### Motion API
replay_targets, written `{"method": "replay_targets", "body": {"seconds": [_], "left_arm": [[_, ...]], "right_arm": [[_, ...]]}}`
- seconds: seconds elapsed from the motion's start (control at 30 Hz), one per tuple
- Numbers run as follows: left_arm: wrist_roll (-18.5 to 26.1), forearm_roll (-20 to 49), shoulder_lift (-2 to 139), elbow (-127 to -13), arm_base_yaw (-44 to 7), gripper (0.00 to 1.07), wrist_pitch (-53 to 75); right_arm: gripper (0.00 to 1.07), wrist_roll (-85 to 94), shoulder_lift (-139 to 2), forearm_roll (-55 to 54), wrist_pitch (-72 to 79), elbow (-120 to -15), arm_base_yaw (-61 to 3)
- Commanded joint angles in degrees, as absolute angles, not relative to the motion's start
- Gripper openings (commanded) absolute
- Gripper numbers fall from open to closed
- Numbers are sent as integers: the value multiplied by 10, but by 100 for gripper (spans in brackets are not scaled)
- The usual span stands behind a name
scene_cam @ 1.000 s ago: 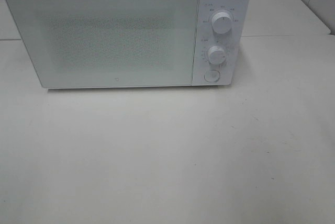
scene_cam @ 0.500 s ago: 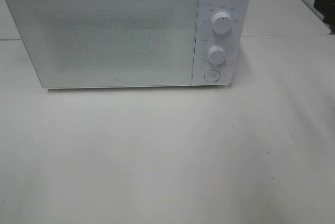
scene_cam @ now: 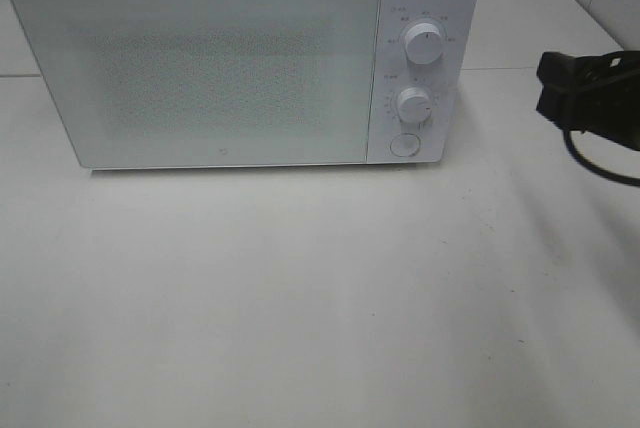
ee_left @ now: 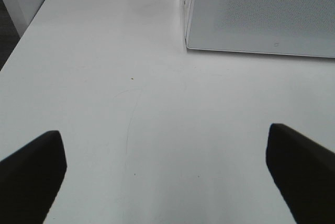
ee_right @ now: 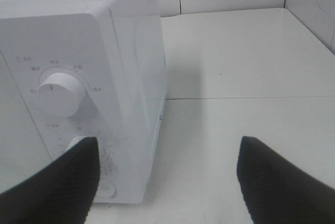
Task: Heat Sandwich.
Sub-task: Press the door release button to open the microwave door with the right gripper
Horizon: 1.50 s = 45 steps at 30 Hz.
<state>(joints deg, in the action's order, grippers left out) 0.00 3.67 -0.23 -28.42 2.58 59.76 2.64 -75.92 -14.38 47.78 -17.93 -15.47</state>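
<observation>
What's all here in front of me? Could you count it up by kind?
White microwave: 1
Knobs: 2
Round button: 1
Table: 1
Grippers, left gripper and right gripper: 2
Total: 7

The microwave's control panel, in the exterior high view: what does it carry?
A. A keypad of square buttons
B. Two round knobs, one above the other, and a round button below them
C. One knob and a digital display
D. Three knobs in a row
B: the panel on the right side of the microwave shows an upper knob and a lower knob, both round and white, with a round button beneath them.
</observation>
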Motion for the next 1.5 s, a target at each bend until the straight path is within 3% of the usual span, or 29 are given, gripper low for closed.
{"method": "replay_targets", "body": {"seconds": [0.03,0.3,0.47,1.07,1.23,1.5], "left_arm": [[0,39,-14,-282,26,98,591],[0,39,-14,-282,26,98,591],[0,39,-14,-282,26,98,591],[0,39,-14,-282,26,98,591],[0,39,-14,-282,26,98,591],[0,39,-14,-282,26,98,591]], "right_arm": [[76,82,-796,-229,531,-178,-212],[76,120,-898,-396,630,-184,-362],[76,123,-946,-425,630,-217,-409],[76,123,-1017,-490,613,-260,-459],[74,0,-1017,-528,613,-260,-459],[55,-394,-1017,-520,605,-260,-459]]}}
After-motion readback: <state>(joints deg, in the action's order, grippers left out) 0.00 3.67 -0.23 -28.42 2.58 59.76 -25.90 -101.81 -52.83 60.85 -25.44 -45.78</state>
